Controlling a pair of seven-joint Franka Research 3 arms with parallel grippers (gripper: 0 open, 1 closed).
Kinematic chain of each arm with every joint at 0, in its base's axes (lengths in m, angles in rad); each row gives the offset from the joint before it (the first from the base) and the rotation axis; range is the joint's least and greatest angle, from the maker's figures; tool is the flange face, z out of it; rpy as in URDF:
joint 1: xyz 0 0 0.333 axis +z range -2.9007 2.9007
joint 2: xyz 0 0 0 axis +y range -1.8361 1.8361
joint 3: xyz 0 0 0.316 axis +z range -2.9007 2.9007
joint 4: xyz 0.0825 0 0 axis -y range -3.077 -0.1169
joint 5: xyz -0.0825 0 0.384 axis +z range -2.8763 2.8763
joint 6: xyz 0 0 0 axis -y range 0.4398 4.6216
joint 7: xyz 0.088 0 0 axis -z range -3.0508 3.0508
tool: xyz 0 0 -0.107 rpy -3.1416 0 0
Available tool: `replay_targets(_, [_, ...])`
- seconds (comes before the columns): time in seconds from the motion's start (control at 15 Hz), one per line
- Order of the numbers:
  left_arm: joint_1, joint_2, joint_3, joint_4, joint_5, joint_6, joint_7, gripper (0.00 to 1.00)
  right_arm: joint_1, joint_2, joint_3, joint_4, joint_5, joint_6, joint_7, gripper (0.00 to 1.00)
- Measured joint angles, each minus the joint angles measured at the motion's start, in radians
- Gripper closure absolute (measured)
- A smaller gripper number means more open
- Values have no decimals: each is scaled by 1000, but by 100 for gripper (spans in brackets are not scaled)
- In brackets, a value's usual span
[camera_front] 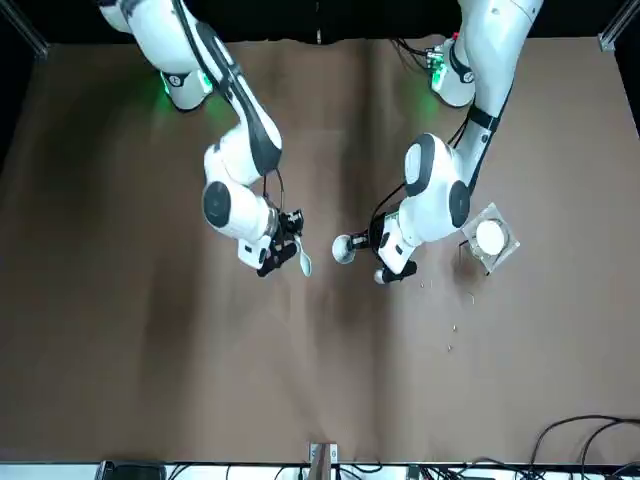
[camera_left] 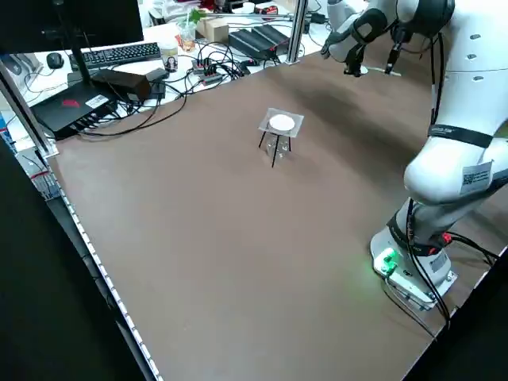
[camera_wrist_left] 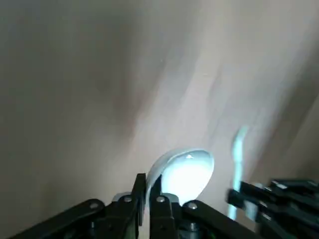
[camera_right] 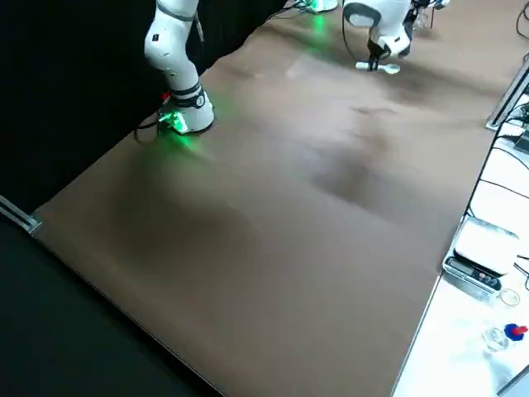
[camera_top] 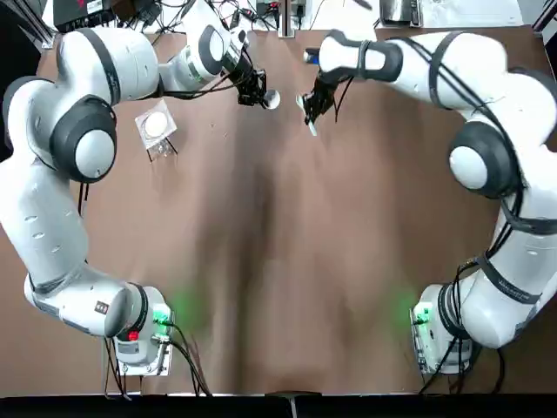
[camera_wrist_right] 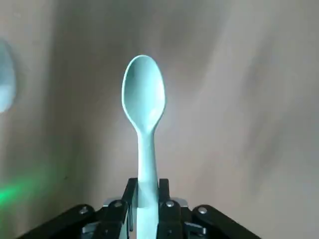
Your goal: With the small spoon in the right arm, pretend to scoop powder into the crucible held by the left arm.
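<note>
A small white crucible (camera_top: 272, 100) hangs above the far middle of the table, with my left gripper (camera_top: 259, 96) shut on its rim. In the left wrist view the crucible (camera_wrist_left: 183, 170) is a pale bowl pinched at its edge by the fingers (camera_wrist_left: 140, 191). My right gripper (camera_top: 310, 111) is shut on the handle of a small pale spoon (camera_top: 312, 124), a short way to the right of the crucible. In the right wrist view the spoon (camera_wrist_right: 143, 102) points straight out from the gripper (camera_wrist_right: 148, 191). From the front, spoon (camera_front: 305, 262) and crucible (camera_front: 343, 248) are close but apart.
A white disc on a clear square stand (camera_top: 155, 126) sits on the table to the left of the left gripper, also visible from the front (camera_front: 490, 238). A few small bits (camera_front: 451, 330) lie near it. Cables, a keyboard and boxes (camera_left: 119, 55) lie beyond the far edge.
</note>
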Motion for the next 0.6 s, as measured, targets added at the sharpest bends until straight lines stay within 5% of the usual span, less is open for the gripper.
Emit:
replay_targets(0.27, [-18, 9, 0, 1, 0, 0, -34, 93, -1, -88, 6, 4, 1, -41, 111, 80])
replay_targets(0.6, [-68, 35, -1, 63, 0, 1, -126, 93, 13, -94, 54, 19, 61, -42, 307, 80])
